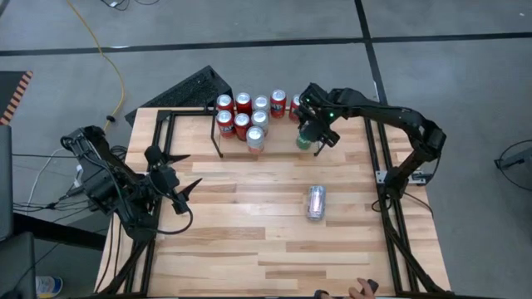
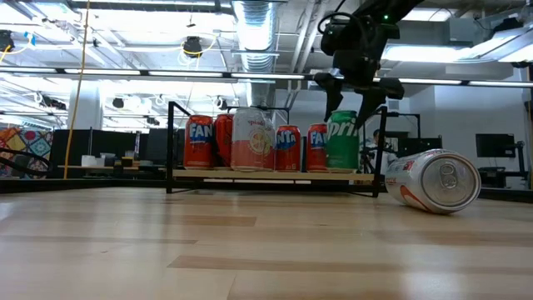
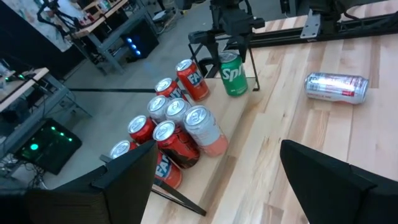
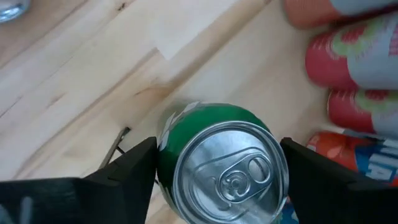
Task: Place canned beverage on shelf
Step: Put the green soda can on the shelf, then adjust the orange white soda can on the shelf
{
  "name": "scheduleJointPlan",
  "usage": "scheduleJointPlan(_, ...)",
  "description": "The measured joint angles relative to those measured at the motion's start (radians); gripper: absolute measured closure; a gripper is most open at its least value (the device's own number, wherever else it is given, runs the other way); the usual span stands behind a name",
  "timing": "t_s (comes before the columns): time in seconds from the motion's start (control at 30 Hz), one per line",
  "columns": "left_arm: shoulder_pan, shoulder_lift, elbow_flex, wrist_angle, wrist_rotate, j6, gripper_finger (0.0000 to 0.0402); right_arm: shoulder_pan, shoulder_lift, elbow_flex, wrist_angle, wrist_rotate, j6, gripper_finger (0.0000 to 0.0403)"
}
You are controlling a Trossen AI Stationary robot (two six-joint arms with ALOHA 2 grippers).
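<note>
Shelf point(image 1: 218, 133) at upper centre, loaded with upright red cans point(image 1: 242, 103); green can point(image 1: 303, 139) at its right end between spread right pincer point(image 1: 313, 133) fingers, ungripped. Left pincer point(image 1: 184, 194) open, lower left. Silver can point(image 1: 316, 202) sideways on tabletop point(image 1: 249, 241).

The wooden surface point(image 1: 249, 249) carries the shelf point(image 1: 218, 149) with upright cans at upper centre; a silver can point(image 1: 316, 202) lies mid-right.

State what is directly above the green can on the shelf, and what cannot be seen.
The right end effector hangs over the green can, a finger either side of its top, which stands upright on the shelf at the row's end. The can's base contact is hidden by the shelf's edge.
</note>
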Motion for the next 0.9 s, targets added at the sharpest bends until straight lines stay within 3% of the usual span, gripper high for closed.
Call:
scheduleJointPlan(0.2, 0.000, 0.000, 0.000, 0.000, -0.005, 0.000, 0.0077, -0.009, 0.000, 0.004, 0.011, 0.000, 0.002, 0.0069)
scheduleJointPlan(0.7, 0.000, 0.000, 0.000, 0.000, -0.006, 0.000, 0.0077, 0.073, 0.000, 0.003, 0.019, -0.001, 0.009, 0.0070)
scheduleJointPlan(0.9, 0.000, 0.000, 0.000, 0.000, -0.004, -0.003, 0.0077, 0.178, 0.000, 0.003, 0.054, 0.000, 0.182, 0.0070)
